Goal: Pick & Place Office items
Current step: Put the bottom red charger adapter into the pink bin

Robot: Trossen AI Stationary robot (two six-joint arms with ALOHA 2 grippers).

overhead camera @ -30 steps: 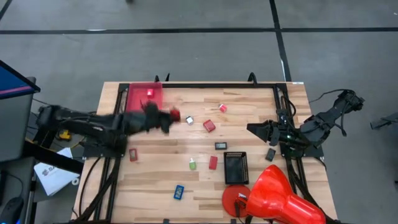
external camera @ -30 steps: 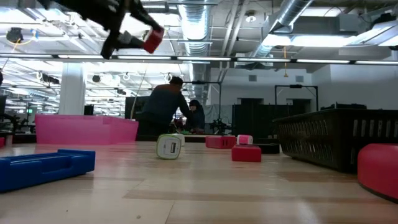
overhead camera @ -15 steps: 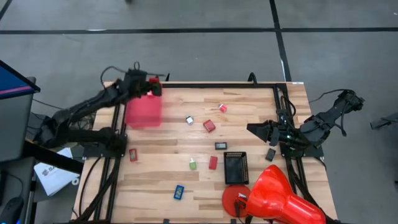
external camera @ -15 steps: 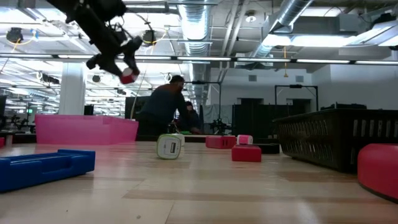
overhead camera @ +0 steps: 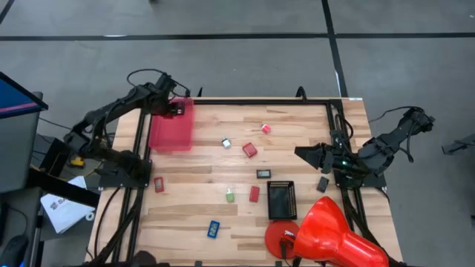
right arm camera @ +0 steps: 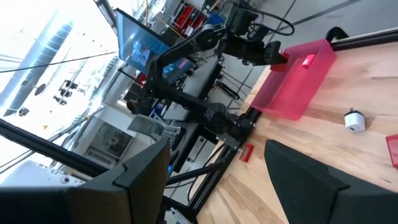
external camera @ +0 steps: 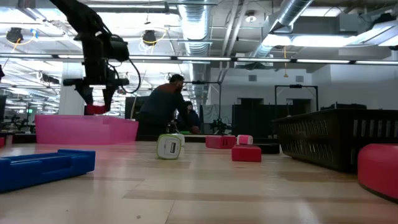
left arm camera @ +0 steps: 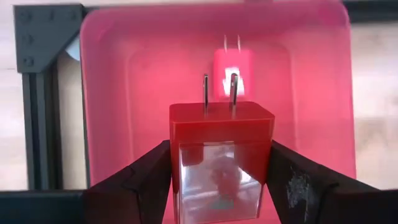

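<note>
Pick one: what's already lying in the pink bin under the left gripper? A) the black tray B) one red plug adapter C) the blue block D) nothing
B: in the left wrist view one red plug adapter lies on the floor of the pink bin, beneath the red adapter gripped by the left gripper.

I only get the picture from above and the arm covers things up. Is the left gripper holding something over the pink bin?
Observer: Yes. The left wrist view shows the left gripper shut on a red plastic charger block with two metal prongs.
Operator: Is the bin empty?
Observer: No. Another red pronged block lies on the floor of the pink plastic bin.
Operator: What about the other arm's gripper?
Observer: The right wrist view shows the right gripper open, with nothing between its fingers.
</note>
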